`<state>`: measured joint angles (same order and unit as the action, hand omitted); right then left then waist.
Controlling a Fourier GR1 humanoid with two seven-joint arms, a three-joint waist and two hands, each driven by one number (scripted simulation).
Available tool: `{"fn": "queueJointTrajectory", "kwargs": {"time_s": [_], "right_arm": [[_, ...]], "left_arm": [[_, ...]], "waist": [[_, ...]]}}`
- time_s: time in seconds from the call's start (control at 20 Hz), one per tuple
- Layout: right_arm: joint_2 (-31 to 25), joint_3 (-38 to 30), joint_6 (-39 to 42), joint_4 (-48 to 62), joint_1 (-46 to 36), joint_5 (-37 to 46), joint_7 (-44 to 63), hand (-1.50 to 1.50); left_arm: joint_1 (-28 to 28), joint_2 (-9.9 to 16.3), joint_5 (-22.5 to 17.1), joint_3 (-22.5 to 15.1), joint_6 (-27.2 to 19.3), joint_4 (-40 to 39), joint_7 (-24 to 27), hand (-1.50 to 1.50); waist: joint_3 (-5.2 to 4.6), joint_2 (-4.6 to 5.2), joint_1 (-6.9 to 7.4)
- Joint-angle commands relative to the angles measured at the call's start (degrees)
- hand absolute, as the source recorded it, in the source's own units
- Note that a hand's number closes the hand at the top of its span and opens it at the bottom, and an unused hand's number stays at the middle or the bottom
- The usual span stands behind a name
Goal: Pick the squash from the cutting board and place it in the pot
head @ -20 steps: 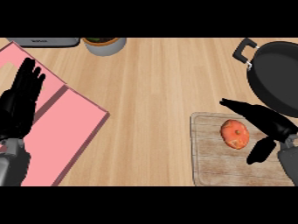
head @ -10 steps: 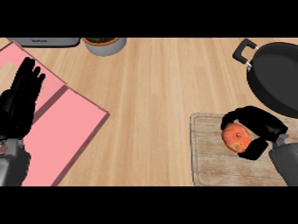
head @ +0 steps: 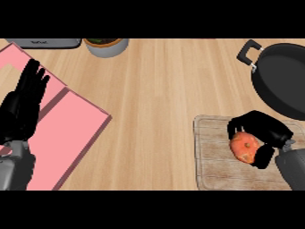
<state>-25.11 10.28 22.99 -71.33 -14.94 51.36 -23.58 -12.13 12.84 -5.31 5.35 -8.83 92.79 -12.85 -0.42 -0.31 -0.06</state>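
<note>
You have the wooden counter (head: pixel 154 89) spread before you, with a pink mat (head: pixel 69 120) lying along its left edge and the black pot (head: pixel 293 80) sitting at its far right corner, handle toward the far edge. Near the right edge, close to you, the cutting board (head: pixel 214 156) lies just on the near side of the pot. At the far edge you can also see a grey appliance (head: pixel 46 43) and a small potted plant beside it. Your left hand (head: pixel 23 107) rests over the mat, fingers straight and apart, holding nothing. The change is on the other side: a second ago your right hand (head: pixel 260 134) lay open around the squash (head: pixel 243 146) with fingers and thumb spread; now its fingers are curled over the top and the thumb is tucked under, clamped on it. The squash sits on the board, and I cannot tell whether it has lifted. That suggests the grasp is made, so your next step is likely to lift it and carry it away from you, over the pot's rim.
</note>
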Motion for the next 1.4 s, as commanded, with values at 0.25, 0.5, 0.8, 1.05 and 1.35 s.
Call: {"fn": "queueJointTrajectory", "kwargs": {"time_s": [0.25, 0.5, 0.8, 1.05, 1.35], "right_arm": [[-18.8, 9.2, -7.0, -20.5, 23.7, 2.4, -29.3, 1.5], [-27.5, -3.1, -13.7, -27.6, 37.0, -8.8, -37.9, 1.5], [-24.0, -17.1, -9.1, -28.5, 39.8, -34.2, -38.1, 1.5], [-25.6, -29.8, -4.9, -27.8, 40.8, -50.3, -35.6, 1.5], [-29.5, -37.2, 0.3, -21.5, 33.8, -61.3, -25.6, 1.5]], "left_arm": [[3.4, 1.7, -0.7, 3.2, -0.2, 1.2, -0.1, 0.0], [3.0, 1.6, -0.5, 2.5, -0.2, 3.0, -1.9, 0.0], [2.0, 1.2, -0.9, 2.7, -0.4, 2.8, -1.5, 0.0], [1.8, 0.6, -0.6, 1.6, -0.8, 4.6, -3.4, 0.0], [1.1, -0.5, 0.6, 0.7, -0.1, 1.4, -0.3, 0.0]], "waist": [[0.39, -0.92, -4.3], [0.39, -0.31, -3.17], [0.41, -0.17, -3.68], [0.42, -0.06, -2.09], [0.41, 0.37, -0.15]]}}
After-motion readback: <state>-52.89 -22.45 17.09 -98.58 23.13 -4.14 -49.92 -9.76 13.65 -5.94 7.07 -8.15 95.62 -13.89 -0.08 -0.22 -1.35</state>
